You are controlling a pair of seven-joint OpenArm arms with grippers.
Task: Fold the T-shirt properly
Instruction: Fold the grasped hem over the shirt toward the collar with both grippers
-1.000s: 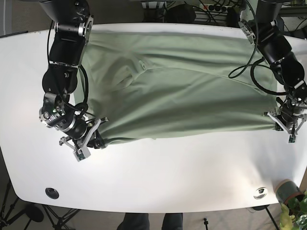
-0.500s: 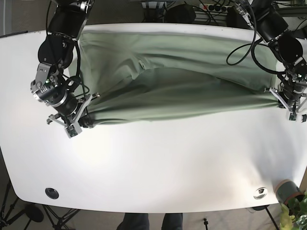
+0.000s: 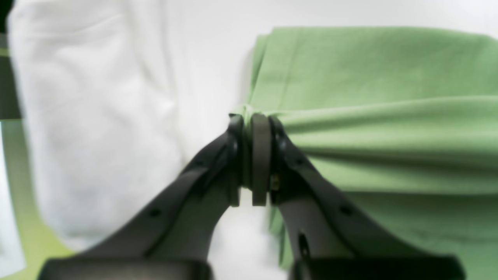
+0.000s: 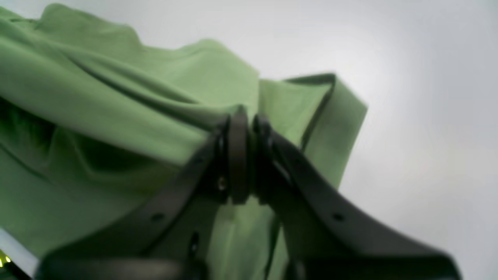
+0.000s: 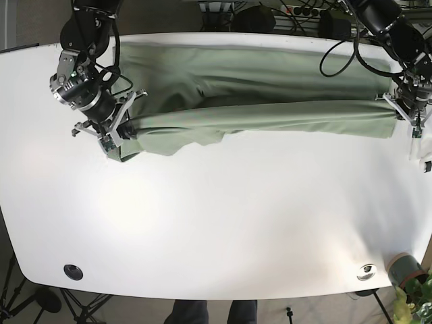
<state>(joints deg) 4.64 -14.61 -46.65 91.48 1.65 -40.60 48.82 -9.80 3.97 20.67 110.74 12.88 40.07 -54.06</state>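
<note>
Both tools (image 5: 123, 128) (image 5: 407, 111) grip the green T-shirt (image 5: 270, 101) edge

It looked like a robotics lab — a broad white counter (image 5: 223, 223) stood on a bare floor, with black cables (image 5: 337, 47) looping off the arms and a power strip (image 5: 307, 10) lying behind it. Tripod legs (image 5: 74, 307) showed below the counter's near edge — and a potted plant (image 5: 412, 293) by its right corner.

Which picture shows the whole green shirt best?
The base view. It shows the shirt stretched across the table between the left gripper and right gripper. The wrist views show only the pinched corners, close up and blurry.
</note>
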